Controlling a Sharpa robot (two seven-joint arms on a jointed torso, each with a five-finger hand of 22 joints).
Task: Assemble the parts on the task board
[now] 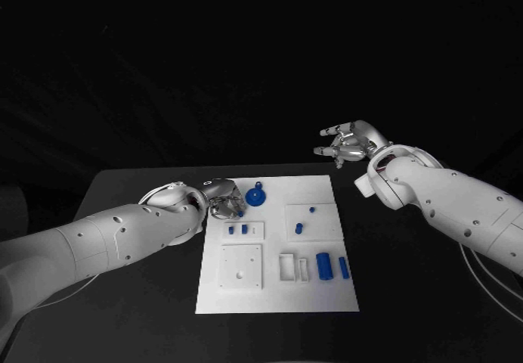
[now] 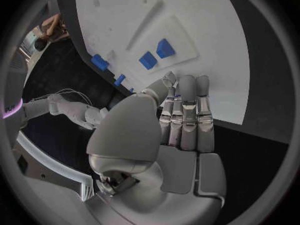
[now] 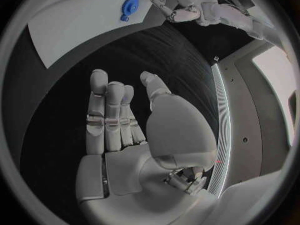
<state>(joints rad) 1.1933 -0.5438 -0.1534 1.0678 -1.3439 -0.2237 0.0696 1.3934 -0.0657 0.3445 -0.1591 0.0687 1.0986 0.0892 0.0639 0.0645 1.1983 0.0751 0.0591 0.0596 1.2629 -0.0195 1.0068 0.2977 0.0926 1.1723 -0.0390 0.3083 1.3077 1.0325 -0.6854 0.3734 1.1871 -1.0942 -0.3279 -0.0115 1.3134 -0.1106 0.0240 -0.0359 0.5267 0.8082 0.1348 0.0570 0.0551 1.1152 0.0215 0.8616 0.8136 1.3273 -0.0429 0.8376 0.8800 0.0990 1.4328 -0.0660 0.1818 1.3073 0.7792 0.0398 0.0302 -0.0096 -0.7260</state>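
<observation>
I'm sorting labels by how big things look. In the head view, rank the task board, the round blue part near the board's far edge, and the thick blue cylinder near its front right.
1. task board
2. round blue part
3. thick blue cylinder, close to the round part, so this order is unsure.

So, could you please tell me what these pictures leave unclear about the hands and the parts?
- Left hand: in the head view a small blue part shows at the fingertips, but whether they hold it is unclear; in the left wrist view the fingers cover the board under them.
- Small blue parts: too small in the head view to tell lying from standing.
</observation>
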